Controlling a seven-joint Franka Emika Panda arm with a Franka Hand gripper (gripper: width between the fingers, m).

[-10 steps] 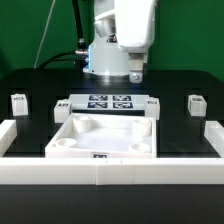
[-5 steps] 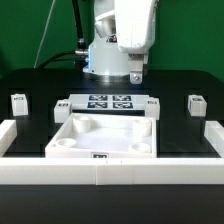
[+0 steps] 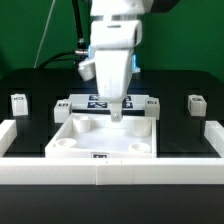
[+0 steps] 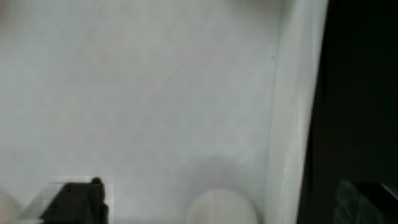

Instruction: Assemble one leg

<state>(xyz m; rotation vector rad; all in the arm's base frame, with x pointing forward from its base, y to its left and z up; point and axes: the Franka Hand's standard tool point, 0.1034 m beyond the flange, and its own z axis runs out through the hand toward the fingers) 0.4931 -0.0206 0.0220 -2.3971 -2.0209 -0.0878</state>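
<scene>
Several small white legs stand on the black table: one at the exterior view's far left (image 3: 18, 103), one beside the marker board's left end (image 3: 61, 107), one at its right end (image 3: 153, 105) and one at the far right (image 3: 195, 104). The large white tray-like panel (image 3: 70, 128) lies in the front middle. My gripper (image 3: 117, 113) hangs low over the panel's far rim, holding nothing. In the wrist view the gripper (image 4: 224, 203) has its dark fingertips (image 4: 75, 201) wide apart over the white panel surface (image 4: 143, 100) and the black table beside it, with a round socket between them. No leg shows there.
The marker board (image 3: 100, 100) lies just behind the panel, partly hidden by my arm. A raised white border (image 3: 110, 172) runs along the front and both sides of the work area. The robot base and cables stand behind.
The arm has dropped from high above the marker board down to the panel's far rim. The legs and the panel have not moved.
</scene>
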